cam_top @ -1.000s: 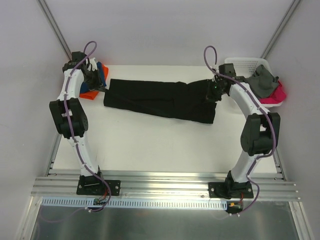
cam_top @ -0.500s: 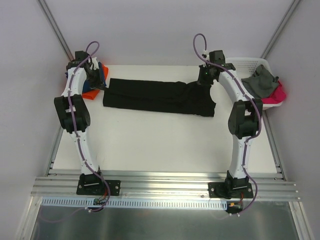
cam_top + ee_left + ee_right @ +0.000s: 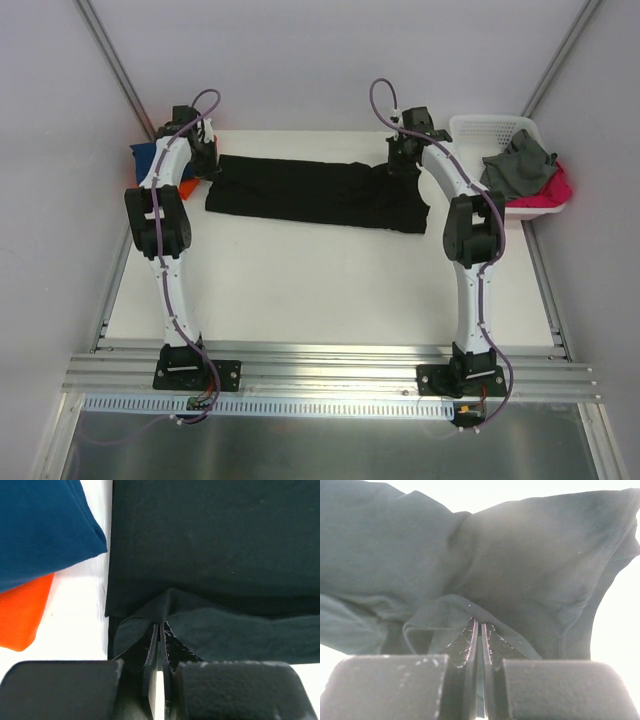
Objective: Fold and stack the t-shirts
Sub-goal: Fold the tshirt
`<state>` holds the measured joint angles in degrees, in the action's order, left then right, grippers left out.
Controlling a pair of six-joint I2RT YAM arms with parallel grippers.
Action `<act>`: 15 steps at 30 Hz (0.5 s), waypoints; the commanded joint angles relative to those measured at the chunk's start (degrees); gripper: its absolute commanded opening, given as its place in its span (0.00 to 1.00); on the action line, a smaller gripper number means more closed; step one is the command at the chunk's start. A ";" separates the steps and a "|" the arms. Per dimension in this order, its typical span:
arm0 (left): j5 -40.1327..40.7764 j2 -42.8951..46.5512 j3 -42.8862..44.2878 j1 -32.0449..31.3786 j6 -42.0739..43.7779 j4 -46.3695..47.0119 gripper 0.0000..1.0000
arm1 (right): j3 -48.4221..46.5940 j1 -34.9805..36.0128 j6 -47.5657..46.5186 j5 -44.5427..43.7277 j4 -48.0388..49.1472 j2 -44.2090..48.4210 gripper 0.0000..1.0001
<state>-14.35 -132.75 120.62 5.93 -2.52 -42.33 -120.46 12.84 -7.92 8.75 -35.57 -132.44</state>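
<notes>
A black t-shirt [image 3: 315,193] lies folded into a long band across the far part of the table. My left gripper [image 3: 203,160] is shut on its left end, and in the left wrist view the cloth [image 3: 210,555] bunches at the closed fingertips [image 3: 161,627]. My right gripper [image 3: 403,160] is shut on the right end, and in the right wrist view the cloth [image 3: 510,570] is pinched in a fold. A blue t-shirt [image 3: 40,525] lies on an orange t-shirt [image 3: 20,610] at the far left [image 3: 148,155].
A white slotted basket [image 3: 478,128] stands at the far right with grey [image 3: 520,165] and pink [image 3: 550,190] cloth in it. The white table [image 3: 320,290] stretches toward the arm bases and the metal rail [image 3: 330,375].
My right gripper has moved toward the far edge of the table, holding the black t-shirt's right end. The right end has shifted back and the band now lies straighter.
</notes>
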 commanded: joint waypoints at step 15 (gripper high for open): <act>11.53 0.91 4.27 -0.84 -2.57 1.90 0.99 | -6.27 -0.10 -2.01 -6.73 1.91 -2.47 0.00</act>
<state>-6.26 -134.80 122.63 5.23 -3.84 -40.91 -123.52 12.67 -9.30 3.92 -35.16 -135.13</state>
